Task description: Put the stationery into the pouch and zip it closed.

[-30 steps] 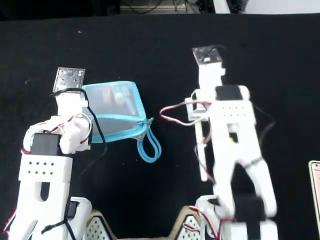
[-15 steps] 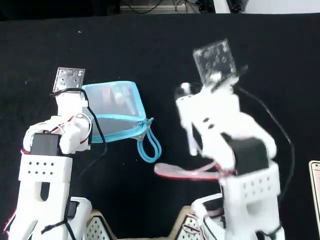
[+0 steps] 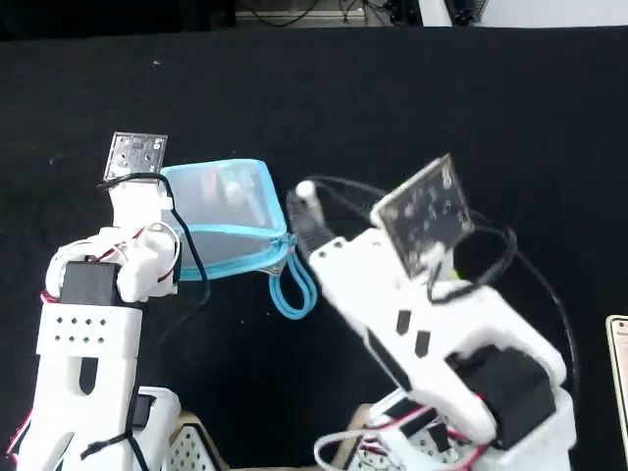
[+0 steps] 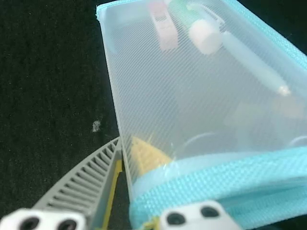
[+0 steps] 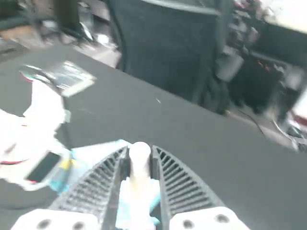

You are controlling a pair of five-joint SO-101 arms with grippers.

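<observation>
Pouch, translucent mesh with light-blue zip trim: held up over black surface, left of centre. Inside, seen through mesh: pink item, white-capped tube. Whether zipped or unzipped: cannot tell. Blue loop strap: trailing from near corner of pouch.

Left pincer: clamped on pouch's trimmed edge, one grey finger outside the pouch, the other behind the mesh; in high view at pouch's left end.

Right pincer: closed on white cylindrical stick, stick upright between ribbed fingers; in high view just beside pouch's right edge, stick's rounded tip protruding.

Card: at surface's right edge, well apart.
</observation>
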